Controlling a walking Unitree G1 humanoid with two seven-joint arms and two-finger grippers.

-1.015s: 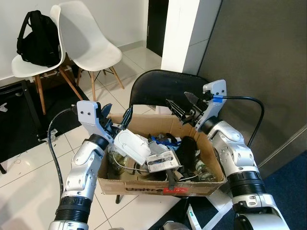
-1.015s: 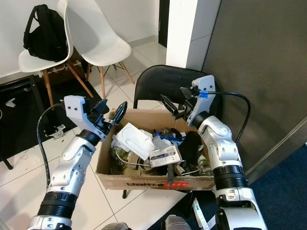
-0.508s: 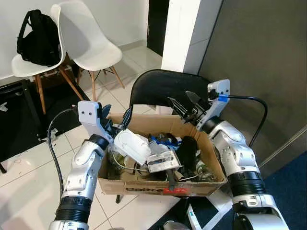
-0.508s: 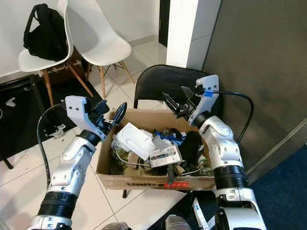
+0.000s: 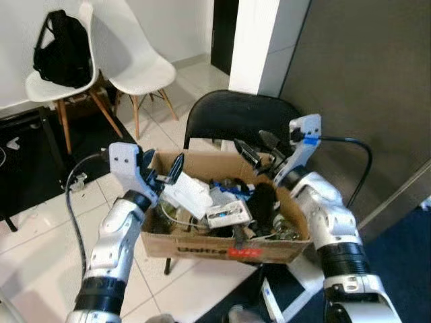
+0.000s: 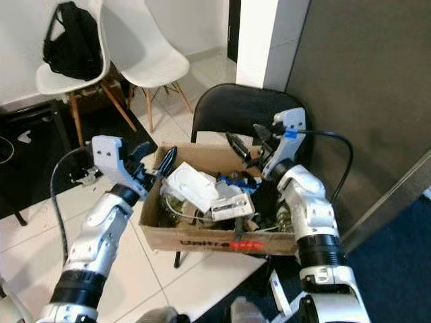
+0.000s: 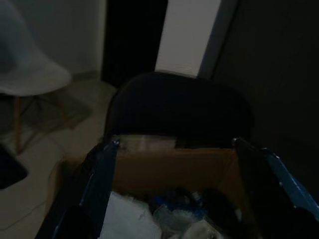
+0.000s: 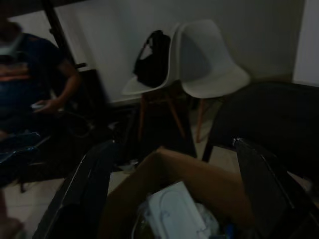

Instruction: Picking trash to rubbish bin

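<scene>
On the far left we see two white chairs (image 5: 135, 60) against the wall, with a black backpack (image 5: 62, 48) resting on the nearer seat. Our left gripper (image 5: 161, 173) hangs at the left end of a cardboard box (image 5: 222, 250), its two black fingers spread wide and holding nothing, one fingertip just beside the box's left wall. The box sits on a black chair (image 5: 236, 121) and is packed full of trash. At its left end lies a white flat container (image 5: 188, 194), tilted against the wall; next to it, toward the middle, is a small silvery packet (image 5: 225, 214), with something blue (image 6: 236, 180) behind it. A black rounded object (image 5: 264, 202) stands right of centre, and what may be a clear bottle (image 5: 288, 234) lies in the right corner, though the blur makes it hard for us to be sure. Our right gripper (image 5: 254, 149) hovers above the box's back right corner, fingers also parted wide and empty. In the dim right wrist view, a person (image 8: 30, 74) in a dark shirt is to the left of the chairs.
</scene>
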